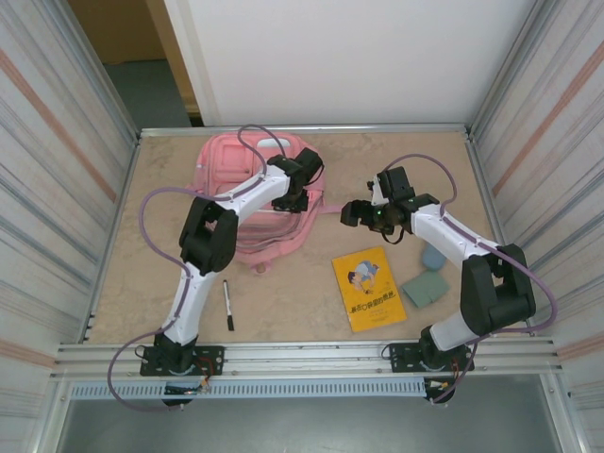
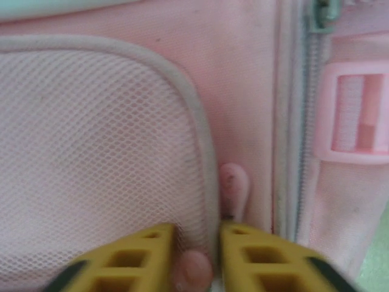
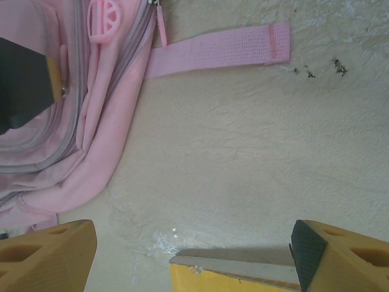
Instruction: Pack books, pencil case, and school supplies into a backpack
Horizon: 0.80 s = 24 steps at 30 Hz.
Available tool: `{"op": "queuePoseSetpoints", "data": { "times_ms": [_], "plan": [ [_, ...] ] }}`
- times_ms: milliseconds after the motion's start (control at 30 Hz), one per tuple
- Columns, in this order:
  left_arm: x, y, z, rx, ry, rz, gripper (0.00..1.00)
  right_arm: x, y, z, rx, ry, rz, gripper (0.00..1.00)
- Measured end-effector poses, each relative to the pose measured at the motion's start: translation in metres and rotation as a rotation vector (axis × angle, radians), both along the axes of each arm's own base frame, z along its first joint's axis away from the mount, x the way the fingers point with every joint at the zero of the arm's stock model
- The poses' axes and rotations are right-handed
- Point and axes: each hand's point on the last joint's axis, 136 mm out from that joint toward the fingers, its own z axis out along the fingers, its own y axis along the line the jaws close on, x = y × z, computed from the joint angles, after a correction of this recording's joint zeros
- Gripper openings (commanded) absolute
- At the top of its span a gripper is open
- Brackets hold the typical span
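Packing looks barely begun: the backpack (image 1: 226, 162) lies at the far left of the table (image 1: 293, 283), while the book (image 1: 368, 289), pencil case (image 1: 434, 257), grey-green flat piece (image 1: 425, 288) and pen (image 1: 227, 305) all lie outside it, nearer the arms. So opening the bag and loading every item are left to do. The left gripper (image 2: 196, 234) sits low on the bag's front, its fingers drawn close around what is probably a pink zip tab (image 2: 192, 272), though the blur leaves that unsure. The right gripper (image 3: 194, 234) hangs spread wide and empty over bare table just right of the bag, with the book's far edge below it. There is open room between bag and book. The right wall (image 1: 538, 142) stands close to the right arm's elbow.
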Motion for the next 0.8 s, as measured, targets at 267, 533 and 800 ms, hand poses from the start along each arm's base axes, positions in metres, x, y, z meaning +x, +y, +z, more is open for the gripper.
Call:
{"op": "queuePoseSetpoints", "data": {
  "times_ms": [267,533,800],
  "plan": [
    [-0.009,0.002,0.025,-0.032,-0.008,-0.086,0.00,-0.006,-0.001,0.000,-0.011,0.029,0.009,0.84],
    [-0.045,0.015,0.088,-0.113,-0.054,-0.212,0.00,0.005,0.019,0.028,0.058,-0.030,0.103,0.83],
    [-0.052,0.011,0.121,-0.146,-0.098,-0.319,0.00,0.015,0.051,0.010,0.103,-0.051,0.323,0.83]
  ]
}}
